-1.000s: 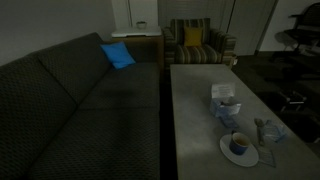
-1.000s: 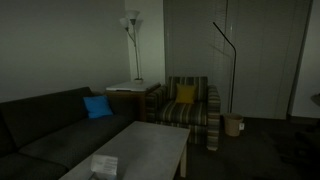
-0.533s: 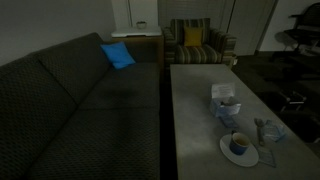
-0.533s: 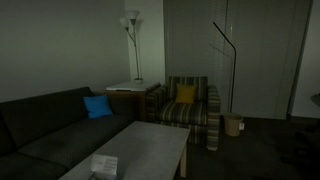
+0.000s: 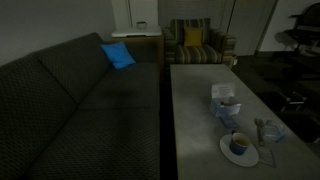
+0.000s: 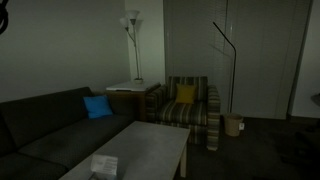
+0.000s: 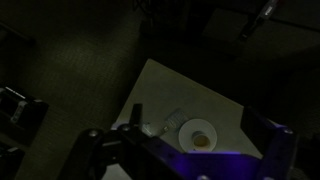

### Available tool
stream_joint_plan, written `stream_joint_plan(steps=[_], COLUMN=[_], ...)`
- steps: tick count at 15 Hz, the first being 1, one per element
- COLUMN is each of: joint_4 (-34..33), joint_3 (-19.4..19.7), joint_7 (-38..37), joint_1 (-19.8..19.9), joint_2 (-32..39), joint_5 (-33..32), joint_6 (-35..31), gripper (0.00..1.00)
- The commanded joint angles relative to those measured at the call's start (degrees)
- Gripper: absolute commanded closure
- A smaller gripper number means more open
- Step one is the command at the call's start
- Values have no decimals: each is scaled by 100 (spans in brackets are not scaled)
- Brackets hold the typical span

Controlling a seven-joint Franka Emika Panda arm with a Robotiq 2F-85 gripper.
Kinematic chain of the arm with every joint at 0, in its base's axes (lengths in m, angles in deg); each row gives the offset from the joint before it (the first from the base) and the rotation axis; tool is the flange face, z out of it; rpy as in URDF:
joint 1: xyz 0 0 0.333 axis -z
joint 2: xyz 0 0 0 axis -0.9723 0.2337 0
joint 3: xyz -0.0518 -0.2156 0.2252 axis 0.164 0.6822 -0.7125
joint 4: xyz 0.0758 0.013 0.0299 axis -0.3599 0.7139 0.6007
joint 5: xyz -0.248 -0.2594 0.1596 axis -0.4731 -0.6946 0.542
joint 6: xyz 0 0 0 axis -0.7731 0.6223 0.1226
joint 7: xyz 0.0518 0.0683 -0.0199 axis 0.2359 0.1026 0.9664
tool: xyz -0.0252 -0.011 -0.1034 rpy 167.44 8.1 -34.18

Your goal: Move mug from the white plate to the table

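Mug (image 5: pixel 239 144): small, blue, tan inside. Probably glazed ceramic, so rigid, fairly light, slick and chippable; no squeeze limit to worry about, but don't knock it. It sits upright in the middle of the white plate (image 5: pixel 226 152), near the bench (image 5: pixel 195 110) end closest to that exterior camera. I can't make out a handle in this dim light, so I'd pinch across the rim wall from above, or span the body. The plate is loose and may skate if the mug drags. Claw (image 7: pixel 182 158) hangs high over the bench in the wrist view, jaws spread wide with nothing in them, well apart from the mug. Count: one mug, one plate, one bench, one white box (image 5: pixel 224 100), one clear bluish item (image 5: pixel 268 130) just beside the plate.
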Motion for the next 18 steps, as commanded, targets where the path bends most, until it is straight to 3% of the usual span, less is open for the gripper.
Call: stream_joint_plan(steps=[1,11,18], joint_4=[-260,-327,-290], joint_3=[-45,-30,11], joint_7=[3,30,44], joint_1=[-33,-59,-16], joint_2=[405,577,1020], joint_5=[-145,-11,-64], joint_6=[24,89,-521], gripper=[0,0,0])
